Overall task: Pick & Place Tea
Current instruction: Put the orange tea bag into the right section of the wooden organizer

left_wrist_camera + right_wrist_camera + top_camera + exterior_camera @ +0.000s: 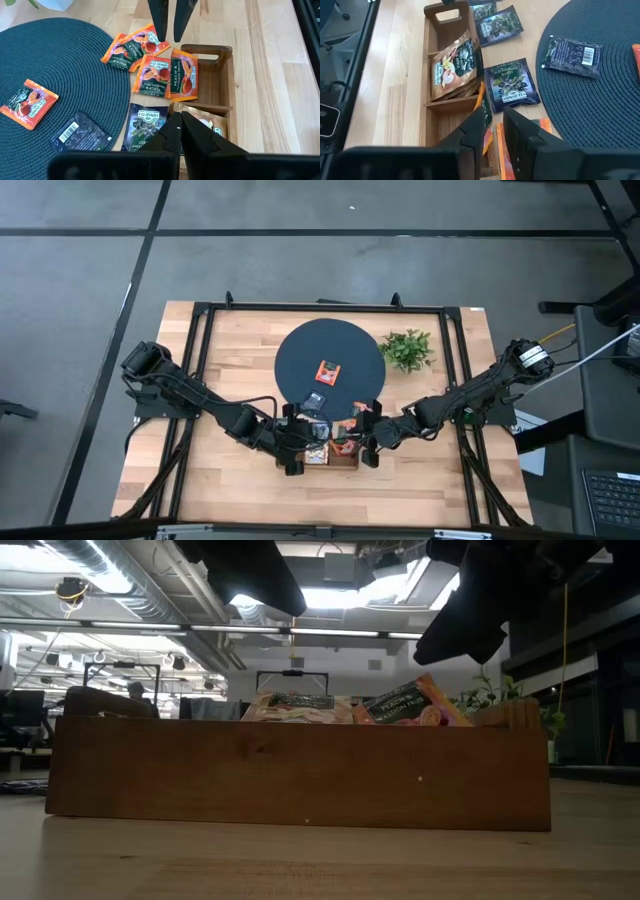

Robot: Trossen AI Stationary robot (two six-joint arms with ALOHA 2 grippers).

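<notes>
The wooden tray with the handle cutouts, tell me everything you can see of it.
The narrow brown wooden three-compartment tray lies flat on the pale wooden table, just off the edge of the round dark woven mat. Each visible end wall has a slot handle cut through it. Thin wooden dividers split it. The middle compartment holds beige tea sachets leaning against its wall; an orange-red sachet leans over the rim of one end compartment. From table height its long side is one plain plank.
</notes>
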